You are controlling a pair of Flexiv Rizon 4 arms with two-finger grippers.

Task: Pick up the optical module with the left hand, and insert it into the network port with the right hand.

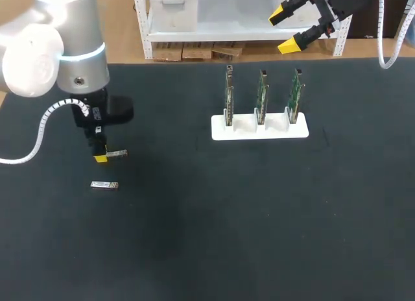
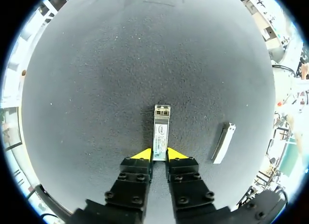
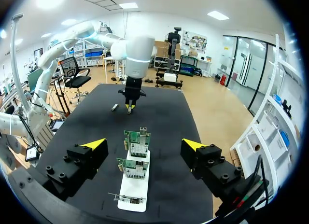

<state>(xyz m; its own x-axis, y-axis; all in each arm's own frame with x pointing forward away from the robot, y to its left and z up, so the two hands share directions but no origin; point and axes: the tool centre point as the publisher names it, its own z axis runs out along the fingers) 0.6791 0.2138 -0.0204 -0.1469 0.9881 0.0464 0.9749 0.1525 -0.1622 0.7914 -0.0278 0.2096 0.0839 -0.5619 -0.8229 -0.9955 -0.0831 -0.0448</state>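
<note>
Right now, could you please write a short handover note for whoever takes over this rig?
Left gripper: jaws shut on one optical module, over the left side of the black table.
Right gripper: jaws open, empty, beyond the white stand holding three network cards.
A second module lies on the table beside the left gripper.
Done: module grasped. Left: pass it to the right gripper, then insert it into a card's port.

Bright even light from above; faint soft shadows.
</note>
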